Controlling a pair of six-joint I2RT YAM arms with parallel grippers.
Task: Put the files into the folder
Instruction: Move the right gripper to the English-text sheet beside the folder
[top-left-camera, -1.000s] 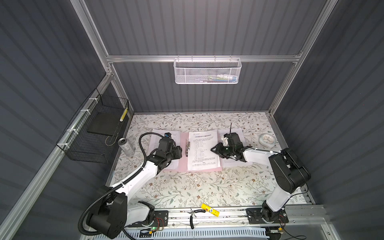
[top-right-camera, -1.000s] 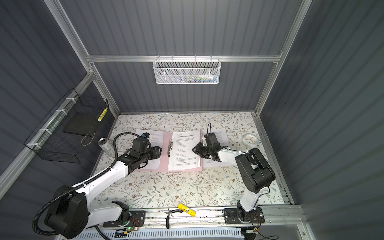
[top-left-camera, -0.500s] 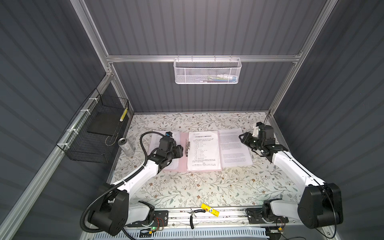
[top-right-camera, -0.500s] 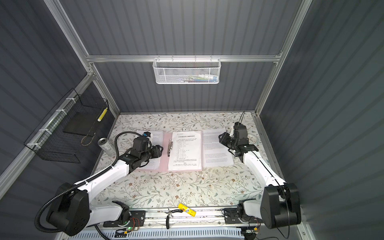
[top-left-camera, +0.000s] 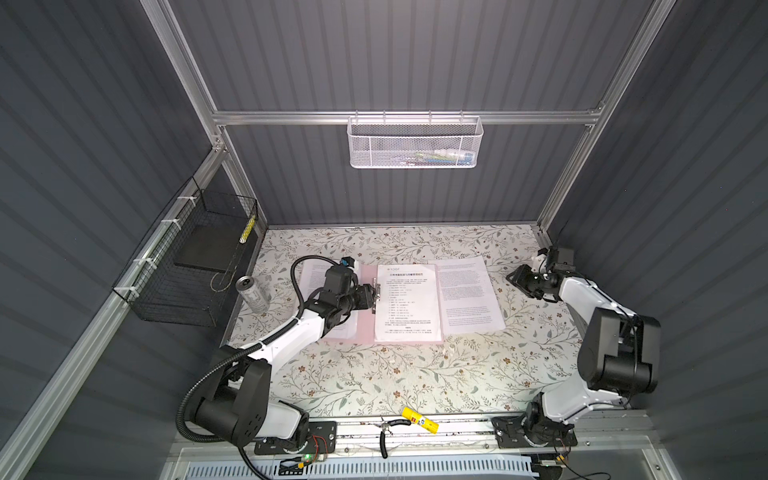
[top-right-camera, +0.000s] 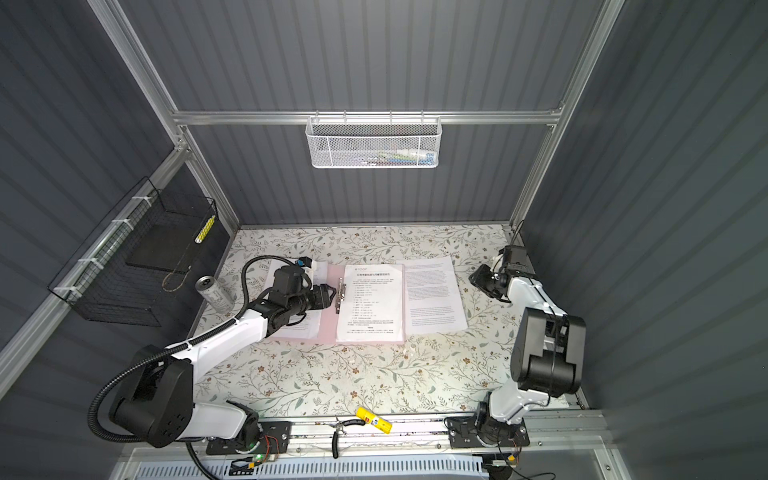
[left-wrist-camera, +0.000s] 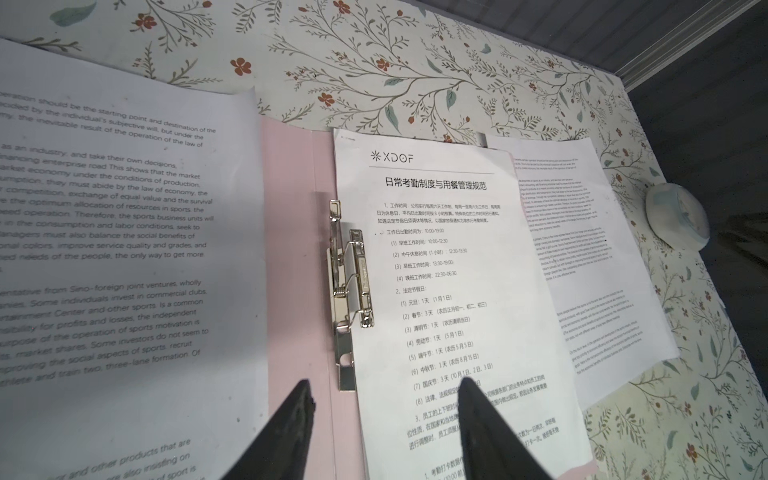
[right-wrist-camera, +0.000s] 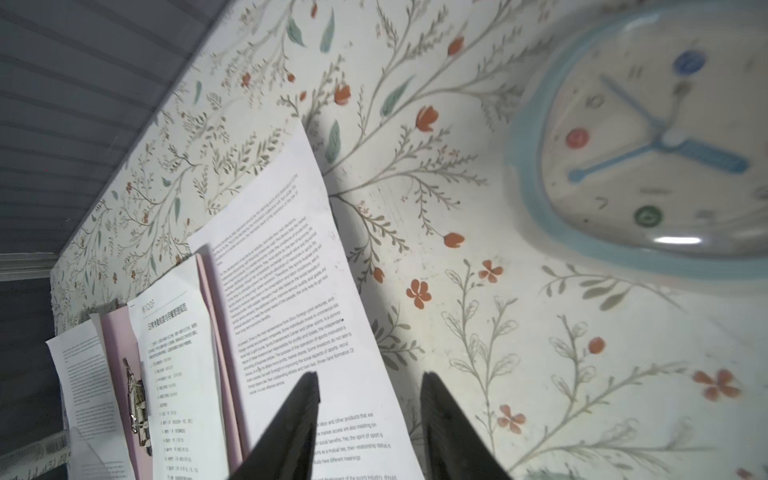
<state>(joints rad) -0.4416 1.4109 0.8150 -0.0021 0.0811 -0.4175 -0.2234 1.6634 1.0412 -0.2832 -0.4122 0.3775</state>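
Note:
The pale pink folder lies open on the table, and its metal clip is at the spine. One of the files, with Chinese text, lies on the folder's right half. A second sheet lies beside it on the right, and a third covers the left half. My left gripper hovers by the clip, open and empty, also seen in the left wrist view. My right gripper is open and empty, just right of the right-hand sheet.
A round clock lies on the table beside the right gripper. A metal can stands left of the folder, next to a black wire basket. A white mesh basket hangs on the back wall. A yellow tube and pliers lie on the front rail.
My right gripper has drawn back from the sheet beside the folder to the table's right side, leaving that sheet uncovered. The left gripper has barely moved.

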